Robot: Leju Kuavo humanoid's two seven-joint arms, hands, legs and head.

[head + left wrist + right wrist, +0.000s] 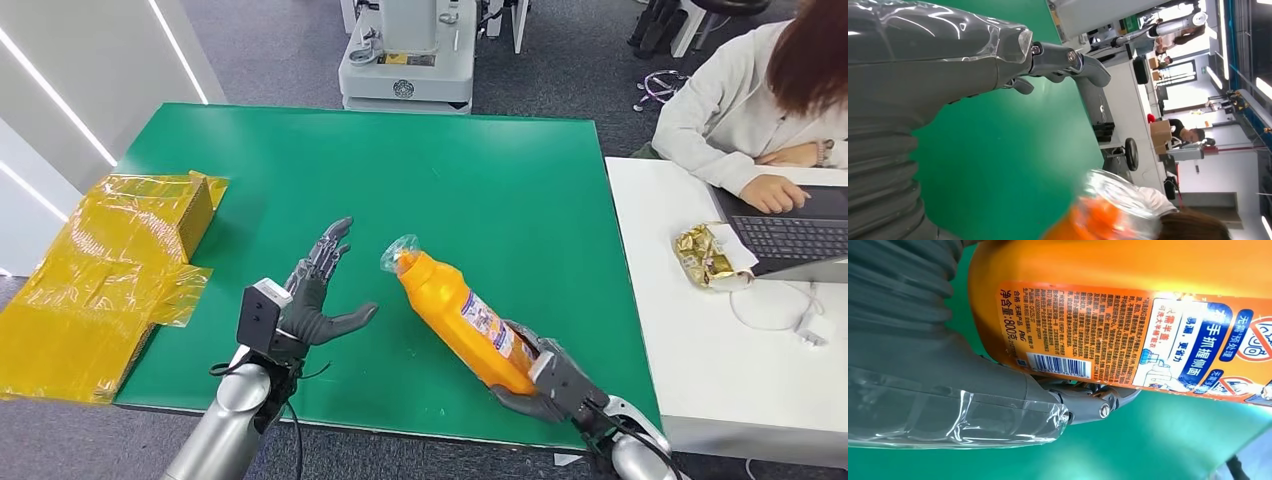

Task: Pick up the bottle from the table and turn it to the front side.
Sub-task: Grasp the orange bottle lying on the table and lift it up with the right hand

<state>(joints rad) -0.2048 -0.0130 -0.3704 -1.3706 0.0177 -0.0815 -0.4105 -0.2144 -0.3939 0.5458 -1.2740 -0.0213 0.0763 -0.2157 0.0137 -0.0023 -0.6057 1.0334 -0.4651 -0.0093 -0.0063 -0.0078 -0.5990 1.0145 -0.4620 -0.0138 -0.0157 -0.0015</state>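
Observation:
An orange bottle (462, 318) with a clear-wrapped cap tilts up over the green table (500, 180), cap toward the far left. My right hand (540, 380) grips its base. In the right wrist view the bottle's back label (1128, 335) with barcode and small print faces the camera, and the right hand (998, 385) wraps under it. My left hand (318, 290) hovers to the left of the bottle, fingers spread, holding nothing. The left wrist view has the left hand (948, 55) over green cloth and the bottle's blurred cap (1108, 210) close by.
Crumpled yellow film and a box (110, 270) lie over the table's left edge. At a white desk (700, 340) to the right, a person (760, 90) types on a laptop (790, 235) beside a gold snack bag (705, 255). A grey machine base (405, 60) stands behind the table.

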